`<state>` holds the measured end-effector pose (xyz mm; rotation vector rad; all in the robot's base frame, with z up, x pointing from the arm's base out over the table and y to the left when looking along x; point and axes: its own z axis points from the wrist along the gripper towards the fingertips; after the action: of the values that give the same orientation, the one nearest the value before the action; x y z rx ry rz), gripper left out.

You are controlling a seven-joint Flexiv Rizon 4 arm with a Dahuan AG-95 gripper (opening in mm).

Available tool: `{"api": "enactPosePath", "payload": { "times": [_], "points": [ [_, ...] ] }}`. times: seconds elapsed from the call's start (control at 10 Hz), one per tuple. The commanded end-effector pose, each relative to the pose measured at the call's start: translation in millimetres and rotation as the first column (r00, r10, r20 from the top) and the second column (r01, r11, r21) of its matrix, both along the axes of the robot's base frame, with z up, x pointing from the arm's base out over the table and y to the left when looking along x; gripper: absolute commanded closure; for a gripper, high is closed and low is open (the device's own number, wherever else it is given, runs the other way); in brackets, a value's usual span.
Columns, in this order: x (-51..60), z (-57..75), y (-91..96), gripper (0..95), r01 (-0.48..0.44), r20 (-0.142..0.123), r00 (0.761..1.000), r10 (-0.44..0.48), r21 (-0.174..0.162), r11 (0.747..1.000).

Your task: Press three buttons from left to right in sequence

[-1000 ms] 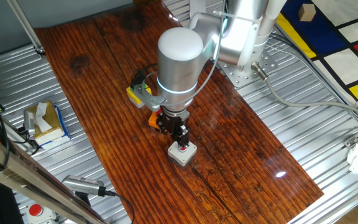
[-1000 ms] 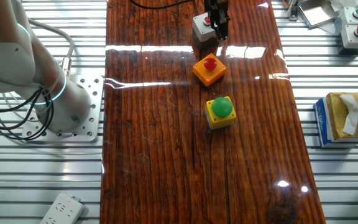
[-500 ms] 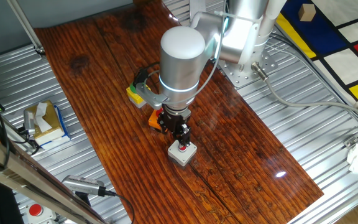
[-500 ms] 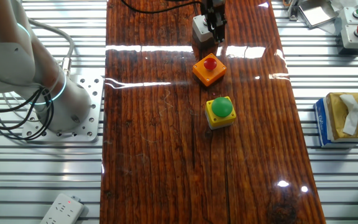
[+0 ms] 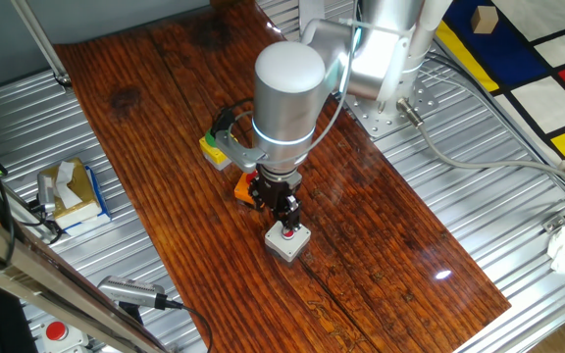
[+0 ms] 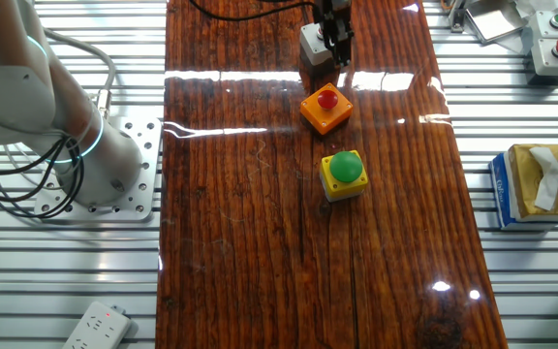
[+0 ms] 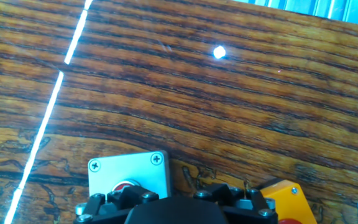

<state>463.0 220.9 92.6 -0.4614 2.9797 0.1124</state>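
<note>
Three button boxes stand in a row on the wooden table [image 6: 260, 242]. The yellow box with the green button [image 6: 343, 174] and the orange box with the red button [image 6: 325, 108] stand apart from the gripper. In one fixed view the arm half hides both, the yellow box [image 5: 214, 147] and the orange box [image 5: 246, 188]. My gripper [image 5: 287, 224] points straight down at the grey box [image 5: 288, 245]. Its fingers are wide open over that box's red button. In the other fixed view the gripper [image 6: 337, 53] partly covers the button on the grey box [image 6: 310, 41]. The hand view shows the grey box [image 7: 129, 171] and an orange corner [image 7: 284, 199].
A white box with a red button [image 6: 551, 44] sits off the board at the far right. A tissue box [image 6: 536, 184] lies on the metal slats beside the board. A power strip [image 6: 95, 325] lies near the arm base [image 6: 105, 174].
A second ago the grey box's red button showed beside the fingers; the gripper has since shifted slightly and partly covers it. Nothing has moved in the last half second.
</note>
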Motion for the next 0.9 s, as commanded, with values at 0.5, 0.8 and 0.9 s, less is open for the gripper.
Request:
{"api": "enactPosePath", "payload": {
  "times": [0.5,0.8,0.9],
  "points": [
    [1.0,-0.4,2.6,0.0,0.009,0.002,1.0,-0.009,0.002,1.0],
    [1.0,-0.6,2.8,19.0,0.006,0.004,1.0,-0.006,0.001,1.0],
    [1.0,-0.6,2.8,19.0,0.007,0.004,1.0,-0.007,0.0,1.0]
  ]
}}
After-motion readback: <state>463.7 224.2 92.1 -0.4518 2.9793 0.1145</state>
